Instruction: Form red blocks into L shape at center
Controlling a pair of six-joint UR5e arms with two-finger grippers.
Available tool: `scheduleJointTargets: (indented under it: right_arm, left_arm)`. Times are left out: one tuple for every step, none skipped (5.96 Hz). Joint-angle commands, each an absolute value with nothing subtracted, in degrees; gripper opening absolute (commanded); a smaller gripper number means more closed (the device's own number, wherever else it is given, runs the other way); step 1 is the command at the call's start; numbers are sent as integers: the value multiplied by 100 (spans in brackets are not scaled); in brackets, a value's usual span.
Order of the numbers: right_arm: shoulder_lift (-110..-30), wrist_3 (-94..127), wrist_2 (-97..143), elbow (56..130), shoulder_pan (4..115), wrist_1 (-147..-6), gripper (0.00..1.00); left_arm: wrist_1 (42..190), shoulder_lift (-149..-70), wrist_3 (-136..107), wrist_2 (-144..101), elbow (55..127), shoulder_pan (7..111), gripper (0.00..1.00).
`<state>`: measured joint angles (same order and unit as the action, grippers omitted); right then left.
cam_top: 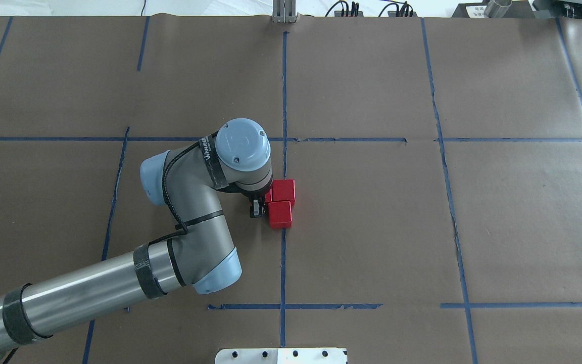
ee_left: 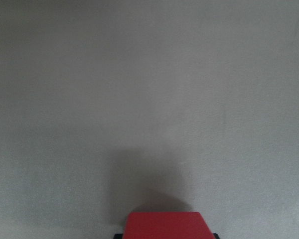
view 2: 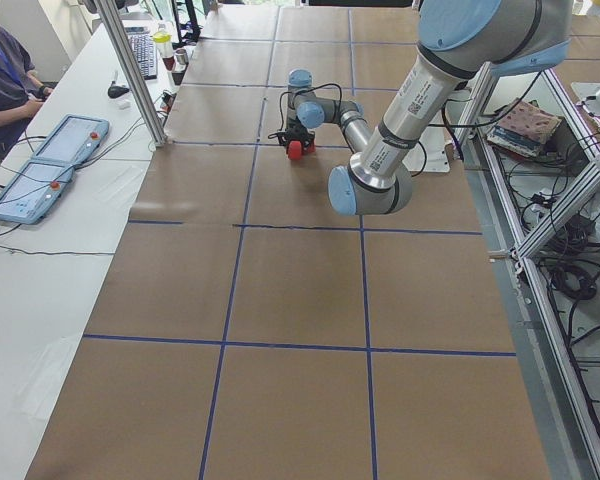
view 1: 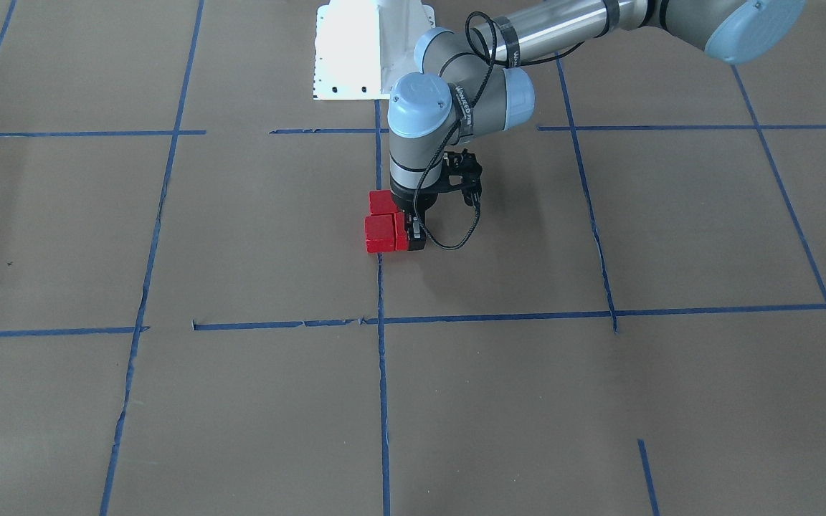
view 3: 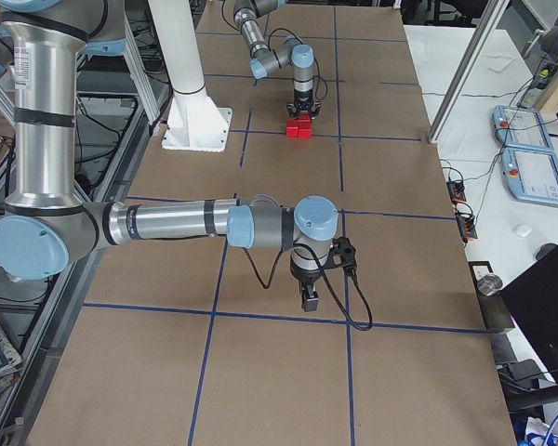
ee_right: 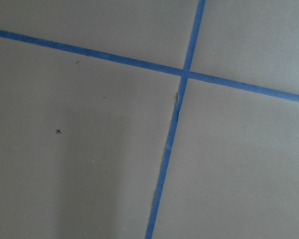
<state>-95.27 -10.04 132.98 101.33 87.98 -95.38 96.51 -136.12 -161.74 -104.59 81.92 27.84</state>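
Three red blocks lie together in the center cell (cam_top: 361,227), on its long blue tape line (cam_top: 283,263). Two of them (cam_top: 284,191) (cam_top: 280,214) sit side by side, touching. The third (cam_top: 269,196) is at their left, mostly hidden under my left wrist. My left gripper (cam_top: 265,201) stands upright over it, opening around that third red block (view 1: 401,238), which rests on or just above the paper against a neighbour (view 1: 380,233). The left wrist view shows the block's top (ee_left: 164,225) between the fingers. My right gripper (view 3: 309,299) hovers far off over bare paper; I cannot tell whether it is open or shut.
The white robot base (cam_top: 281,355) stands at the near table edge. The right wrist view shows a blue tape crossing (ee_right: 183,73). An operator (view 2: 5,70) and control tablets (view 2: 40,165) are beside the table, and a metal post (view 2: 130,70) stands at its edge.
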Motion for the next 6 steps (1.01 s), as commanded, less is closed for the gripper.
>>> scheduleJointTargets:
  right_arm:
    - [-9527, -1002, 13298, 10134, 8798, -9536, 100]
    - [-9527, -1002, 13298, 10134, 8798, -9536, 100]
    - [-9519, -1002, 13289, 10134, 8798, -9536, 100]
    - [-9519, -1002, 13289, 10134, 8798, -9527, 100]
    - [-9519, -1002, 13280, 10116, 8798, -9519, 100]
    - [-9519, -1002, 13280, 10108, 8798, -9519, 100]
  left_arm:
    - [9633, -13614, -15848, -10468, 8209, 2786, 100]
    - [9581, -13614, -15812, -10494, 8287, 2830, 100]
    - [9302, -13571, -15437, -10694, 8610, 2917, 100]
    - [8707, -13396, -14738, -11070, 9370, 3066, 100]
    - [8153, -13160, -13756, -11179, 10048, 3137, 100]
    - [7860, -12731, -12676, -11188, 10699, 3286, 100]
